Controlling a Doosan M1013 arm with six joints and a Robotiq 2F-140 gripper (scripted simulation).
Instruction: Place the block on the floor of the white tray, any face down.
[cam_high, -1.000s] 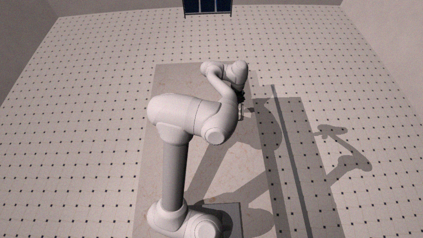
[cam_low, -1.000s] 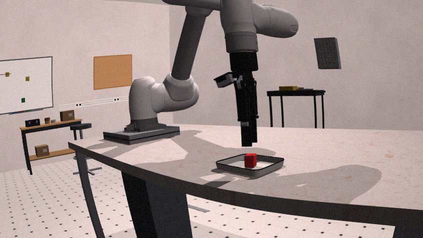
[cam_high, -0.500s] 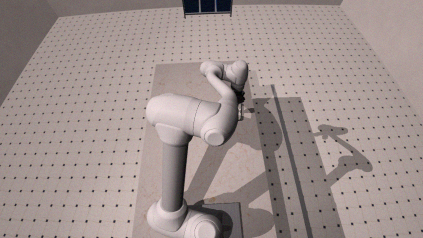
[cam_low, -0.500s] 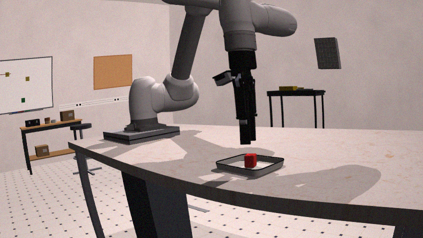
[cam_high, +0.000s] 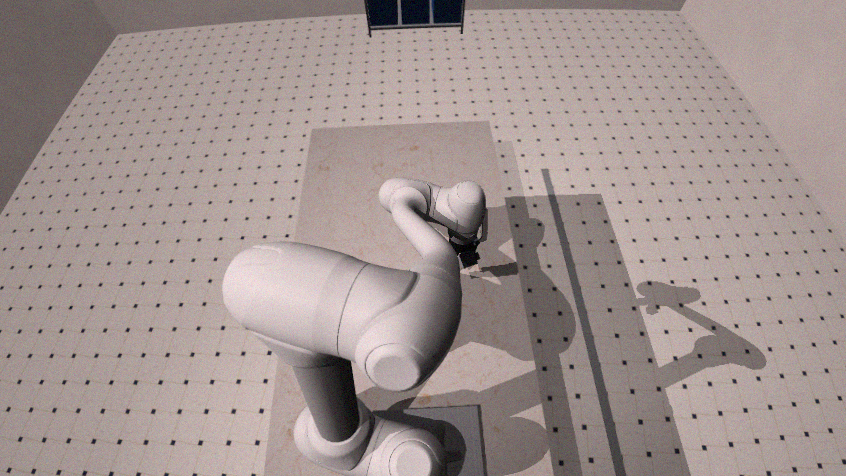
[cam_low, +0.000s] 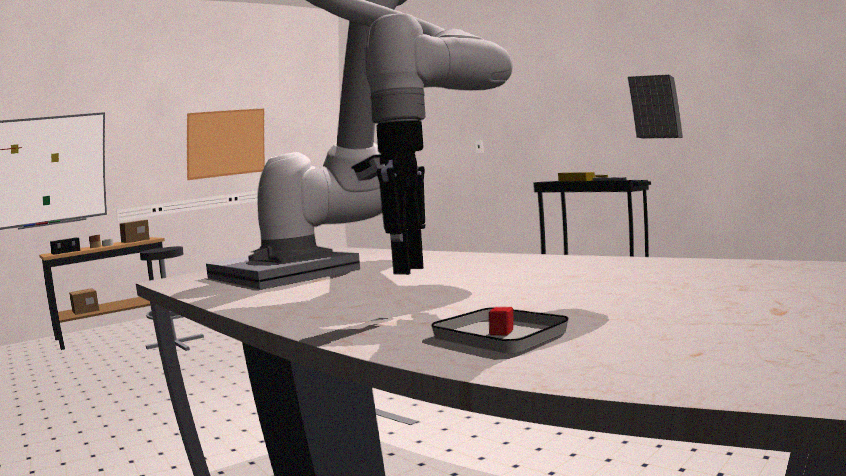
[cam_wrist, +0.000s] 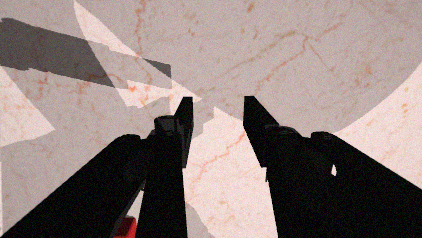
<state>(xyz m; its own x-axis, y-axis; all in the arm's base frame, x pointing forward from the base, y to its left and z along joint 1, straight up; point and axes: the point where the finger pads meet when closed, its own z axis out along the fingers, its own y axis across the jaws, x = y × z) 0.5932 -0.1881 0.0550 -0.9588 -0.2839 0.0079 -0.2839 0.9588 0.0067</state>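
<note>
Block (cam_low: 501, 320), red, sits on the floor of the white tray (cam_low: 535, 337), near the tray's middle, one flat face down. You see the tray lying flat on the marble table top (cam_low: 680, 331), close to its near curved edge. The gripper (cam_low: 407, 269) hangs well above the table, behind and to the left of the tray in the exterior view, fingers pointing straight down. From the wrist camera you look past the two black fingers onto bare veined marble and hard-edged shadows; they stand partly apart with only table surface showing in the gap, so the gripper holds nothing. A sliver of red (cam_wrist: 127, 227) shows at the bottom edge of the wrist view, left of the left-hand finger and outside the gap. In the top view the white arm (cam_high: 331, 307) folds over the table and hides both tray and block; only the dark gripper tip (cam_high: 468, 255) shows by the table's right edge. The arm's base sits on a grey base plate (cam_low: 236, 275) at the far end of the table. Behind, a whiteboard (cam_low: 59, 177), an orange pin board (cam_low: 225, 142) and a black side table (cam_low: 591, 185) line the walls.
</note>
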